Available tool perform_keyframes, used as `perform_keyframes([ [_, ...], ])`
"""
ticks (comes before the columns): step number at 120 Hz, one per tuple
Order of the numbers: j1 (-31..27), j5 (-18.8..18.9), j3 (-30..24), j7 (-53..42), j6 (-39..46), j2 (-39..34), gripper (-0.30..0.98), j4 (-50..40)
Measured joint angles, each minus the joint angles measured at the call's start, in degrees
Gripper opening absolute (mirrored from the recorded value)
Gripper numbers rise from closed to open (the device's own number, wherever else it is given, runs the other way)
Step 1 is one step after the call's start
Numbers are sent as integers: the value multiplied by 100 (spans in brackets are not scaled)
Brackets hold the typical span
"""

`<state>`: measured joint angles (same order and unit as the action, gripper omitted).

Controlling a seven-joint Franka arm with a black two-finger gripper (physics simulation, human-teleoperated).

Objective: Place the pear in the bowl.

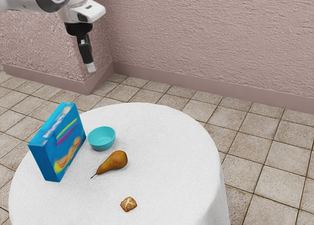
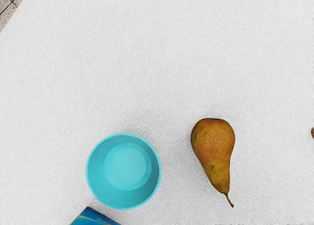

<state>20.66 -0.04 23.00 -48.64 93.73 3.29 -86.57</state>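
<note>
Exterior view: see a pear [image 1: 114, 161] lying on its side on the white tablecloth [image 1: 169, 151], just beside the bowl [image 1: 102, 140], outside it. Could roll if nudged on its rounded end, slip if pinched at its narrow one, or, being long, perch half out and tip the bowl. Might bump the blue box [image 1: 59, 142] nearby by approaching wide. Can't tell released from clenched on the gripper [image 1: 90, 67], hanging high.

Pinkish, rough-textured walls [image 1: 211, 38] are meeting in a corner above a plain mauve baseboard [image 1: 196, 89]; speckled beige tiles [image 1: 265, 183] are covering the floor; a white cloth [image 1: 167, 161] is draping a rounded table.
</note>
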Motion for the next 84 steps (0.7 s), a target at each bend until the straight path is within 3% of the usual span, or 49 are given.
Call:
perform_keyframes([
  [42, -99, -85, -55, -540, 4, 212, 69, -199],
  [60, -269, -324, -206, -536, 205, -184, 69, -1488],
  [84, -421, -406, -467, -212, 1094, -514, 69, -3060],
])
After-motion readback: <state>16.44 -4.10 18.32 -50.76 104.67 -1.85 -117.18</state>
